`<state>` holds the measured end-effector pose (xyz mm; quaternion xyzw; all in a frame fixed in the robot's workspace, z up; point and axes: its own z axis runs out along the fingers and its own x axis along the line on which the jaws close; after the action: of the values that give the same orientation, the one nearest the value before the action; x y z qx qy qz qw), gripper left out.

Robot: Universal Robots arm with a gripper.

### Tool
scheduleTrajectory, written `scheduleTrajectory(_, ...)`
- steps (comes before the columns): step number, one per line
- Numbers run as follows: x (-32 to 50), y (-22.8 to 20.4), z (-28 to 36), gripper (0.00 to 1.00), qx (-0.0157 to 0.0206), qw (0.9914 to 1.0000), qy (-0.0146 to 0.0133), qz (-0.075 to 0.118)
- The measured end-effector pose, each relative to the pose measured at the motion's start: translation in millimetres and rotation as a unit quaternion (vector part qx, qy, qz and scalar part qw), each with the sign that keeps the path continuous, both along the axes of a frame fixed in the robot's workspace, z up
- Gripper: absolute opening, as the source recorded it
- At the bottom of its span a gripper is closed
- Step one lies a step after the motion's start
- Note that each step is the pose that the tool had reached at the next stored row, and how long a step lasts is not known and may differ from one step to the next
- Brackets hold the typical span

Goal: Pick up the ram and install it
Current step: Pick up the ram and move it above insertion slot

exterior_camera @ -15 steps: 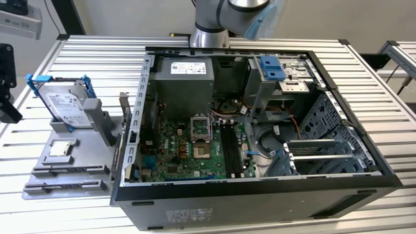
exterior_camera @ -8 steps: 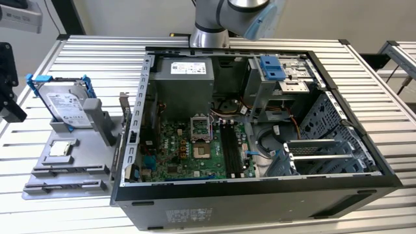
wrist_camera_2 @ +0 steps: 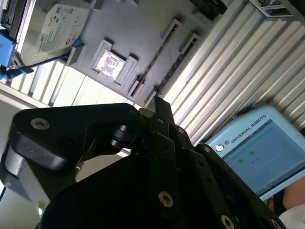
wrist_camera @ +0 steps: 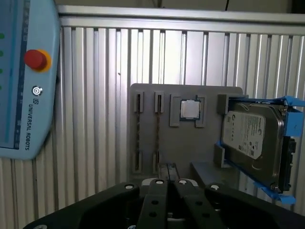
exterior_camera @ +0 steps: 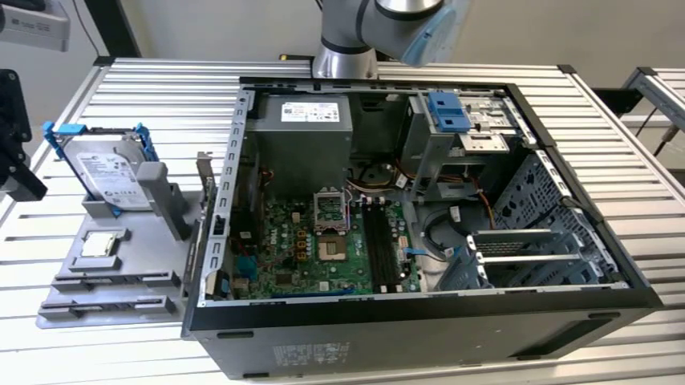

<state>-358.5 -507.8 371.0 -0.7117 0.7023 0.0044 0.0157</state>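
Exterior view first: the ram (exterior_camera: 115, 280) stands on edge in the grey tray (exterior_camera: 144, 249), at nine o'clock from the open computer case (exterior_camera: 428, 321). Its long axis runs three to nine, with a twin stick (exterior_camera: 107, 306) at its six. Second wrist view: the gripper (wrist_camera_2: 160, 106) hangs well clear, fingers together on nothing, tip aimed toward the ram (wrist_camera_2: 157, 52). First wrist view: ram (wrist_camera: 157, 136) beside the processor chip (wrist_camera: 189, 109). My call — light, stiff, fragile; pinch the flat faces mid-length.
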Motion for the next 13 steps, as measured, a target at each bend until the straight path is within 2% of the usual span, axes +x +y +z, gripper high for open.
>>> scheduleTrajectory(2, 0.0, -0.1, 0.0, 0.0, 0.0, 1.0, 0.0, 0.0)
scheduleTrajectory(3, 0.0, -0.2, 0.0, 1.0, 0.0, 1.0, 0.0, 0.0)
scheduleTrajectory(13, 0.0, -0.6, -0.2, 1.0, 0.0, 1.0, 0.0003, 0.0)
